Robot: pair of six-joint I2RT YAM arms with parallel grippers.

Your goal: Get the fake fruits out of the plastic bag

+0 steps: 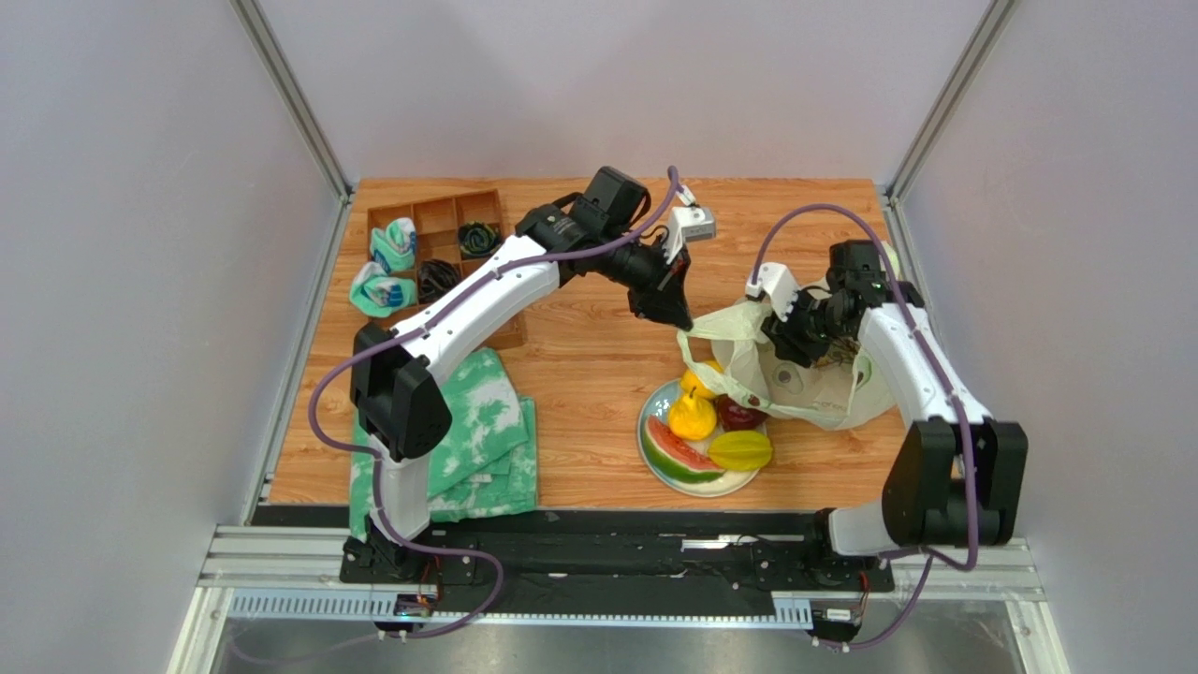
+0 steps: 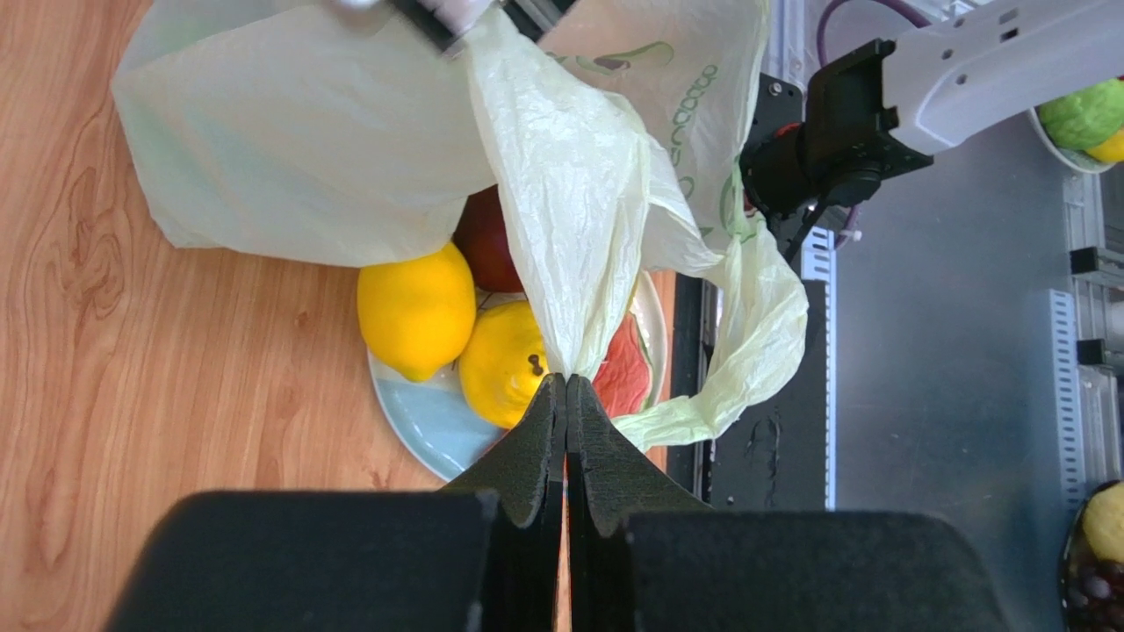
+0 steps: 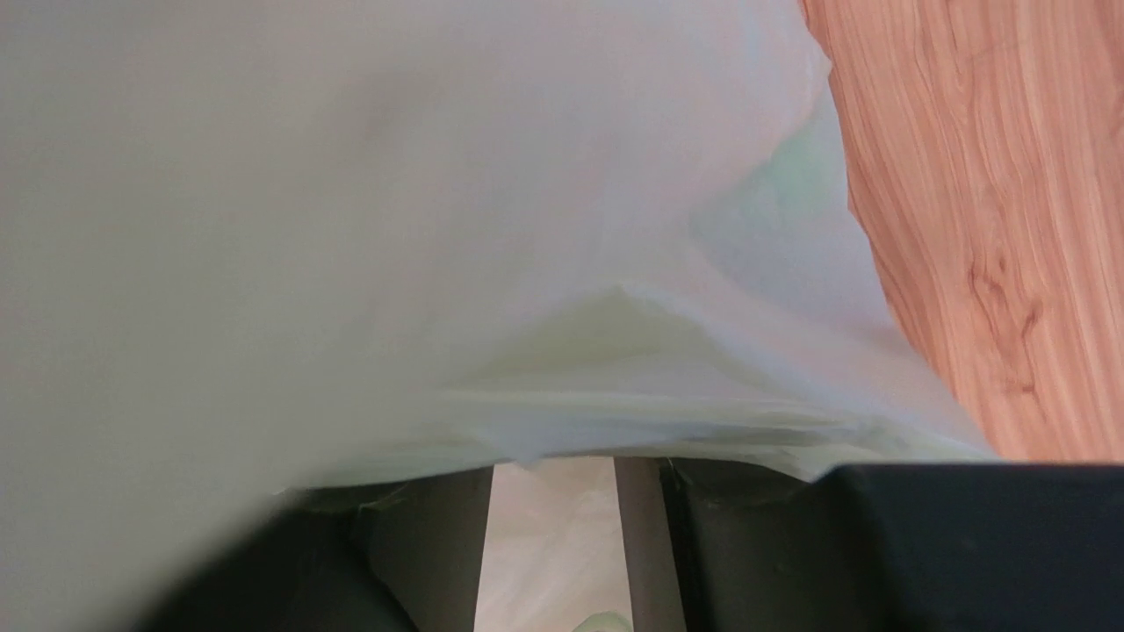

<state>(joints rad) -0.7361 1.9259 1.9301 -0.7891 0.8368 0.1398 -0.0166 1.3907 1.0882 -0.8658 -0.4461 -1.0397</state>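
We see a brown wooden surface (image 1: 591, 365). Plain grey walls (image 1: 127, 281) stand on three sides of it, and the light is soft.

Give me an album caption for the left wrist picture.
Left pincer pinching the plastic bag above a plate holding a lemon and other fake fruit.

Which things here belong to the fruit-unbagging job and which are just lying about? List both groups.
Job: pale yellow-green translucent plastic bag; left claw, shut on its handle; yellow plastic lemon; yellow plastic pear; dark red plastic plum; red-green watermelon slice; yellow-green oval fruit; round blue-and-cream plate under the fruits.
Lying about: green-and-white mottled folded cloth; brown wooden compartment tray.
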